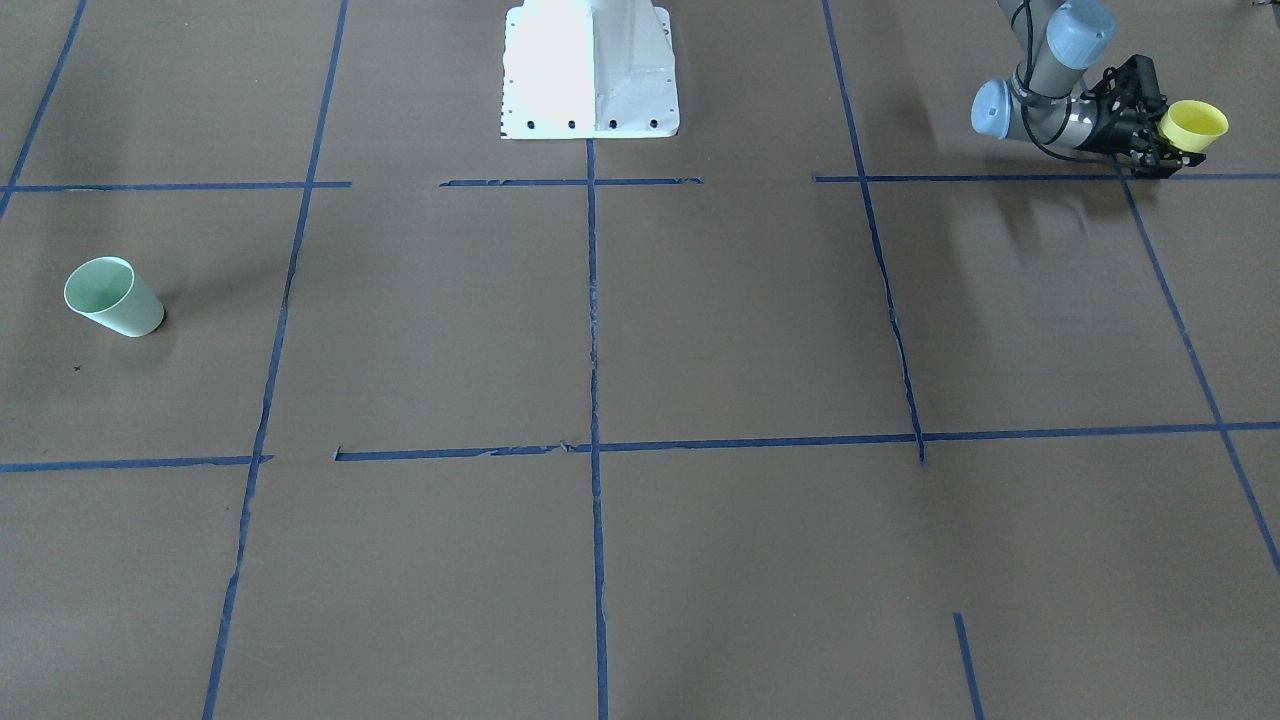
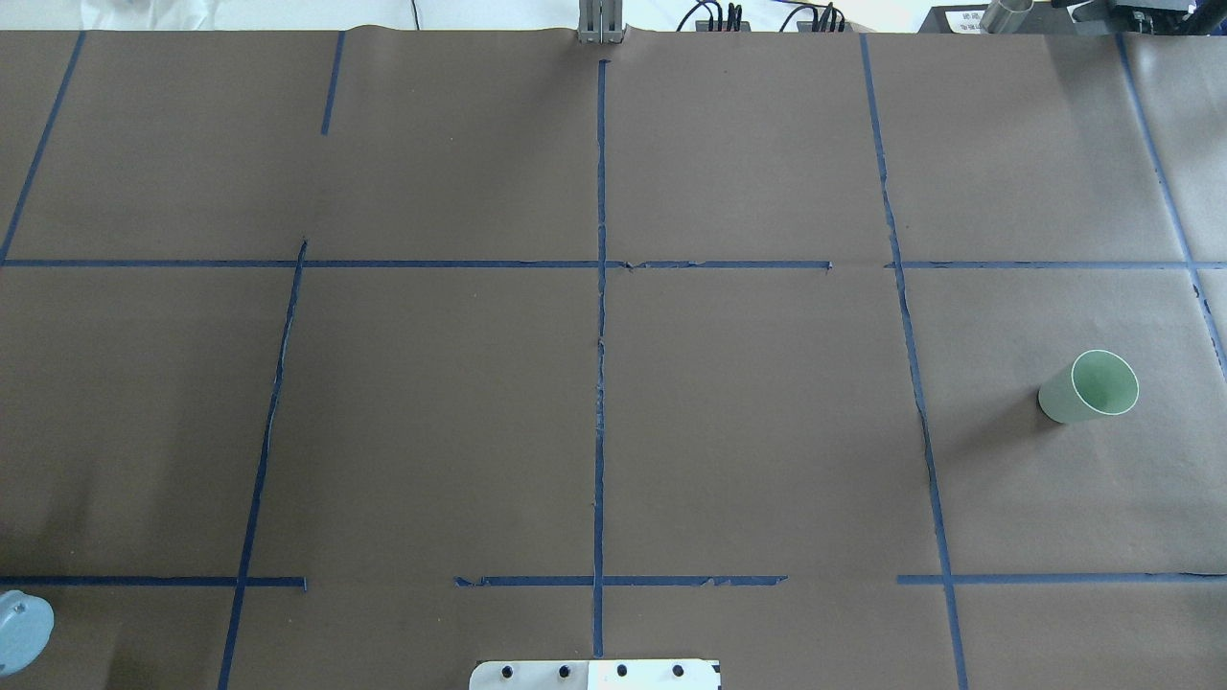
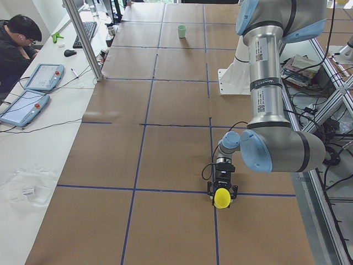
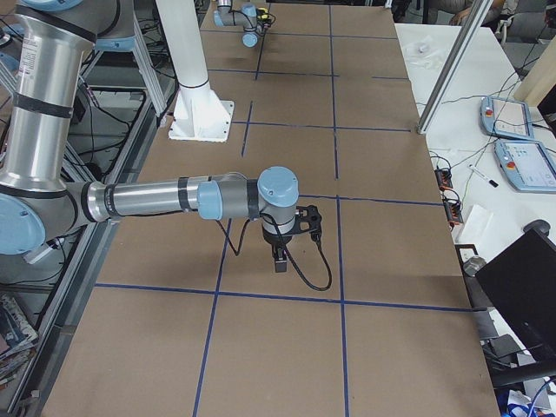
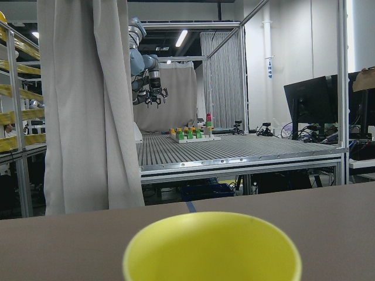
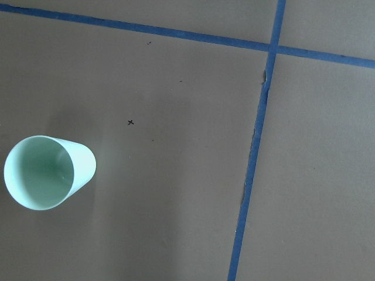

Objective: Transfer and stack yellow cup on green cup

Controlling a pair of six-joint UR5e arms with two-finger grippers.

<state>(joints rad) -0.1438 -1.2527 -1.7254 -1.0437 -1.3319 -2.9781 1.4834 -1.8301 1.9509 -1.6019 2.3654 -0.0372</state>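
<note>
The yellow cup (image 1: 1195, 127) sits between the fingers of my left gripper (image 1: 1172, 135) near the table's end on my left. The gripper lies level, low over the table, and is shut on the cup's side. The cup's rim fills the bottom of the left wrist view (image 5: 211, 249), and the cup also shows in the exterior left view (image 3: 223, 197). The green cup (image 1: 112, 298) (image 2: 1088, 388) stands upright and alone far off on my right side. The right wrist view looks down on it (image 6: 47, 171). My right gripper (image 4: 280, 259) points down over the table; it is open.
The white robot base (image 1: 590, 70) stands at the middle of my edge of the table. Blue tape lines (image 2: 600, 316) divide the brown table cover into squares. An operator (image 3: 16, 41) sits at a side desk with tablets (image 3: 25, 105), beyond a metal pole (image 3: 83, 38).
</note>
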